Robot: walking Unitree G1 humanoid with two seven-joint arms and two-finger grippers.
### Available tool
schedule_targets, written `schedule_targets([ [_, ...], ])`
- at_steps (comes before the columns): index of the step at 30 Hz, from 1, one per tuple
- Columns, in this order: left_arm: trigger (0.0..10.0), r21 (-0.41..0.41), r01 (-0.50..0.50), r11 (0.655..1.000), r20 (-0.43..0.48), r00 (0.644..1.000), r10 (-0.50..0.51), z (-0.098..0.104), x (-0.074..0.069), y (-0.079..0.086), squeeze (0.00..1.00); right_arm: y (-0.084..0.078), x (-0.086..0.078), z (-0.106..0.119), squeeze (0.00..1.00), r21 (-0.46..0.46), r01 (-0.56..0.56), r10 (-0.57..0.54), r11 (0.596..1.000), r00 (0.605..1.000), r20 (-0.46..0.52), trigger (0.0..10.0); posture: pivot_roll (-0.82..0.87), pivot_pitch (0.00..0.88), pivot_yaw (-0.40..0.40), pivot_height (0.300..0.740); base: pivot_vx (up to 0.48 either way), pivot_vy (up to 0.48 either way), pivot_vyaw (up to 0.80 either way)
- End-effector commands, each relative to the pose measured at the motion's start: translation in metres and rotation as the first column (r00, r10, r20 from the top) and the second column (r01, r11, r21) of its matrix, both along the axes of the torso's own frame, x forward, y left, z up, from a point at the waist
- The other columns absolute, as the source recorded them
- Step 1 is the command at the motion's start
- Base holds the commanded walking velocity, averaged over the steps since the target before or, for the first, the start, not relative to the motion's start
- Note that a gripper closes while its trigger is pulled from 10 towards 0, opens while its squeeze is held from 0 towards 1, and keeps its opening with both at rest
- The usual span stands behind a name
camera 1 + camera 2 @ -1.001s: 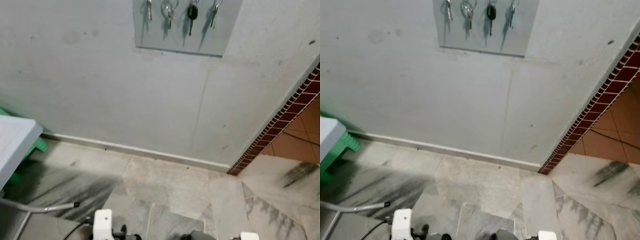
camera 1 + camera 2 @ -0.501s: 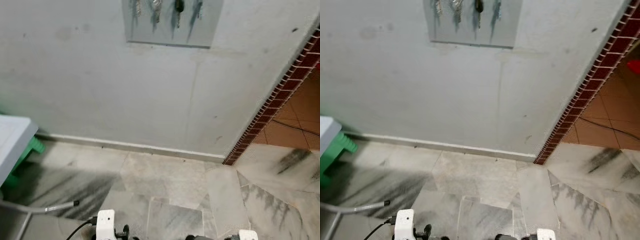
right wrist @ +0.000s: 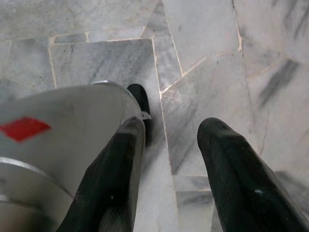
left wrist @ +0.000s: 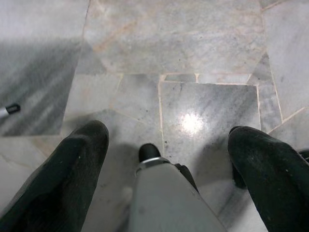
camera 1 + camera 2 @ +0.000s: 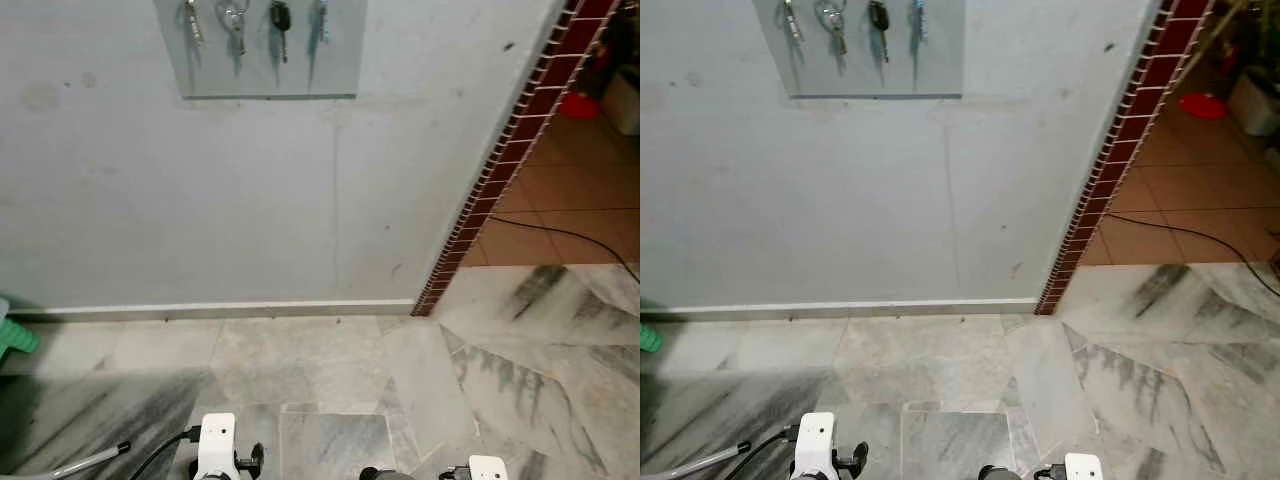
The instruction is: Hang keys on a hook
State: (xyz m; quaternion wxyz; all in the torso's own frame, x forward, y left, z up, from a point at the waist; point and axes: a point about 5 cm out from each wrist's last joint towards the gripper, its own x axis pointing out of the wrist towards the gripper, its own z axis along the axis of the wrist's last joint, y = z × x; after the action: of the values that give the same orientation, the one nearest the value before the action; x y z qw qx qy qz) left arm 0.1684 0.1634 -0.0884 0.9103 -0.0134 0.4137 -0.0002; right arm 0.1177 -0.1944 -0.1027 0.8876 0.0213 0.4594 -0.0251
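Note:
A grey key board (image 5: 260, 60) is fixed high on the pale wall, at the upper left of the eye views. Several keys hang from its hooks, among them a silver key (image 5: 192, 20), a ringed bunch (image 5: 235, 18) and a black-headed key (image 5: 280, 17). Both arms hang low over the marble floor, far below the board. My left gripper (image 4: 169, 133) points down at the floor, open, its fingers (image 4: 82, 154) wide apart with nothing held. My right gripper (image 3: 173, 124) is also open and empty, beside a silver part of my body (image 3: 58, 135).
A dark red tiled wall edge (image 5: 500, 160) ends the wall on the right; beyond it lies an orange tiled floor (image 5: 570, 190) with a black cable (image 5: 570, 235) and a red object (image 5: 1202, 104). A green stool (image 5: 12, 340) and a metal tube (image 5: 90, 462) sit at the lower left.
The whole picture has shifted: the camera has turned right. The key board now sits further left, the white table has left the picture, and more of the orange floor shows.

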Motion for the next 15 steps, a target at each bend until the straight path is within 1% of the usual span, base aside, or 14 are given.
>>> schedule_targets([
  [1, 10.0, 0.003, 0.016, 1.0, -0.022, 1.0, -0.016, -0.002, -0.004, 0.001, 0.0, 0.001, -0.008, -0.003, 0.0, 0.0, 0.0, 0.0, 1.0, 0.999, -0.036, 10.0, -0.05, 0.109, 0.036, 0.74, 0.0, 0.0, -0.76],
  [6, 10.0, 0.007, 0.027, 1.0, -0.013, 1.0, -0.027, 0.0, 0.001, 0.001, 0.0, 0.001, -0.005, -0.002, 0.0, -0.001, 0.002, -0.002, 1.0, 1.0, -0.031, 10.0, -0.05, 0.098, 0.039, 0.74, 0.0, 0.0, -0.76],
  [9, 10.0, 0.021, 0.046, 0.999, 0.002, 0.999, -0.046, 0.003, 0.009, 0.001, 0.0, -0.001, 0.004, 0.0, 0.0, -0.004, 0.011, -0.011, 1.0, 1.0, -0.016, 10.0, -0.05, 0.078, 0.044, 0.74, 0.0, 0.0, -0.76],
  [15, 10.0, 0.03, 0.053, 0.998, 0.013, 0.999, -0.053, 0.006, 0.015, 0.002, 0.0, -0.003, 0.01, 0.002, 0.0, -0.009, 0.015, -0.015, 1.0, 1.0, -0.007, 10.0, -0.06, 0.053, 0.047, 0.74, 0.0, 0.0, -0.75],
])
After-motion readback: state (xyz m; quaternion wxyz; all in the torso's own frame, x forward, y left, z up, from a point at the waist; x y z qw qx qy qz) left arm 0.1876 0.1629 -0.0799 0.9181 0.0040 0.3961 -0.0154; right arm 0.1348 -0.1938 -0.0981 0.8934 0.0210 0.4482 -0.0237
